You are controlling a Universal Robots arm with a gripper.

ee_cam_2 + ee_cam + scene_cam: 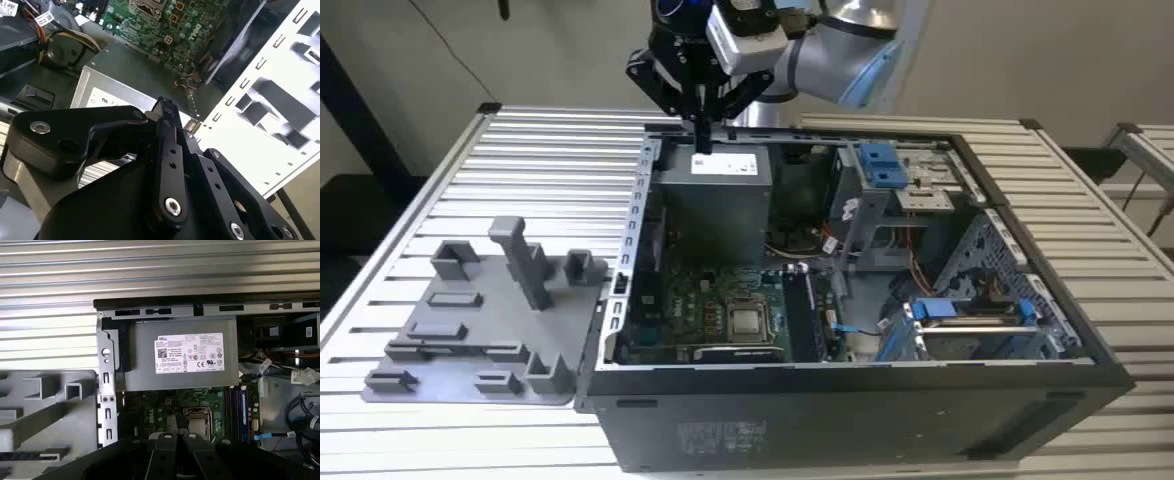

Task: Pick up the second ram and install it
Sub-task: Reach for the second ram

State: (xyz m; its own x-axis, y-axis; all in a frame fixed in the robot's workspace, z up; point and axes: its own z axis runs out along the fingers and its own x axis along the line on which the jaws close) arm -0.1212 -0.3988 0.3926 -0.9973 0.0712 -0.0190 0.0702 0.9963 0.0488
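While the gripper [703, 146] hangs over the far rim of the open computer case [638, 250], just above the power supply [714, 200], its fingers [165, 117] sit drawn together into one narrow black blade pointing down. Whether the second ram is pinched between them I cannot tell; nothing green or flat stands out at the tips in the second wrist view.

The memory slots [803, 310] lie on the motherboard [687, 310], just beside the processor socket [747, 322] on the exterior view's right. From the gripper they are across the whole power supply, toward the case's near wall. Their long axis runs from the far wall to the near wall, and in the first wrist view the slots [235, 410] show as thin parallel strips next to the socket [197, 420].

The gray holder [467, 320] sits on the slatted table [547, 160] at its near corner on the exterior view's left, touching the case's outer wall and well apart from the gripper. I cannot make out which of its pockets, if any, carries a stick.
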